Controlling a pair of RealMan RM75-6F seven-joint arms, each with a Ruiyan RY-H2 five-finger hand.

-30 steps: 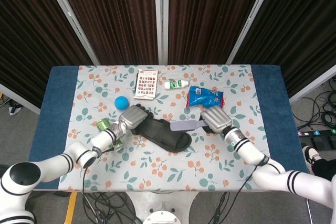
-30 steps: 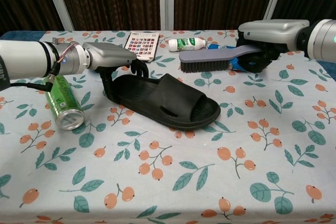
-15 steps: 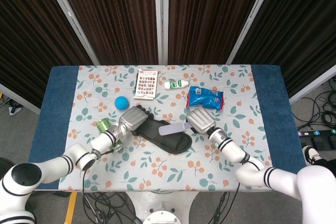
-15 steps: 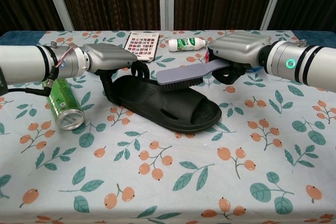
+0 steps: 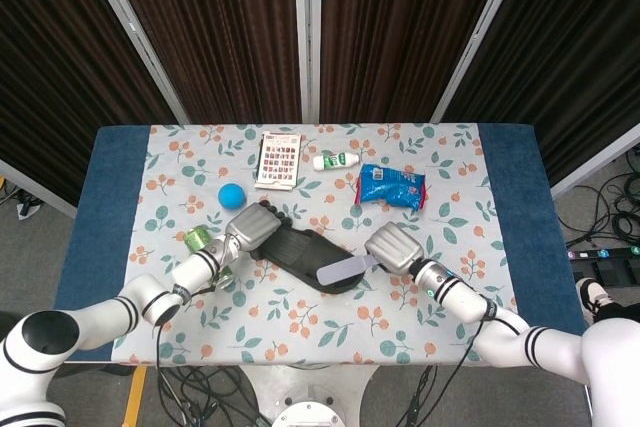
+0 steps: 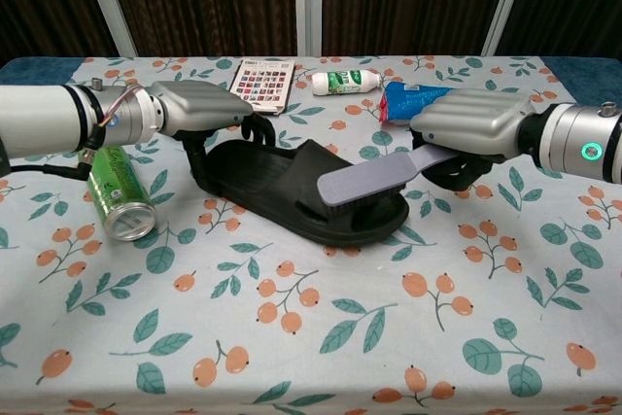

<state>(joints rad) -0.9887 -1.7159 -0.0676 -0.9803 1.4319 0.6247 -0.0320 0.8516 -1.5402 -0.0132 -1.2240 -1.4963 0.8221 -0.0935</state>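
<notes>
Slipper [image 6: 292,190]: black, lying flat mid-table on the floral cloth [image 6: 321,337], toe end toward my right, heel end under my left hand.
Left hand [image 6: 209,114]: I have its fingers curled down over the slipper's heel rim, pinning it to the table; a green can [image 6: 117,196] lies on its side just beside that forearm.
Right hand [image 6: 476,133]: closed around the handle of a grey brush [image 6: 374,177], whose head is tilted down over the slipper's toe strap, touching it or just above; I cannot tell which.
Handling, slipper: looks like soft rubbery foam, light and bendy, so I judge it would slide or flex under a push unless held; the heel rim gives the firmest hold.
Handling, brush: stiff and light, with a flat handle that could twist in my grip if I press hard.
Elsewhere: blue ball [image 5: 232,195], card [image 5: 279,159], white bottle [image 5: 336,160] and blue packet [image 5: 392,186] lie well apart, toward the far edge.
</notes>
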